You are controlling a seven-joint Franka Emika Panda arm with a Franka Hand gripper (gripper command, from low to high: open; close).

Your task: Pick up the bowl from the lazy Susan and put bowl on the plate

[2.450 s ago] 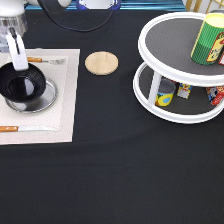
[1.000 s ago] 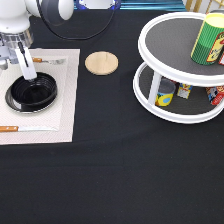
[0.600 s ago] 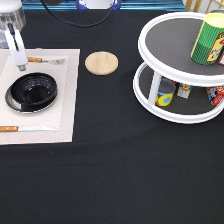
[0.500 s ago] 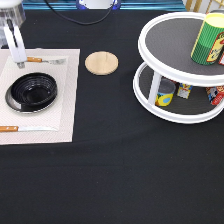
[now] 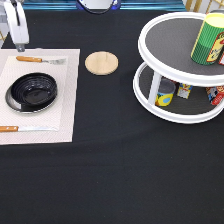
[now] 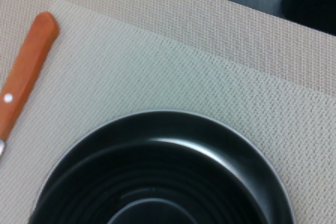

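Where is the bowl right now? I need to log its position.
The bowl sits on the plate on the placemat at the exterior view's left, between the fork and knife.

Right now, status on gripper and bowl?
Gripper at exterior view's top left, holding nothing. Bowl on plate, off lazy Susan. Nothing in the way.

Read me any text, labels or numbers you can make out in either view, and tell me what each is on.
No text reads clearly in either view.
Green-and-yellow can on the lazy Susan top tier: printed label, too blurred to read.
Yellow-and-blue can and small packages on the lower tier: printing too small to read.
Bowl, plate, wooden coaster, cutlery, claw: no markings visible.
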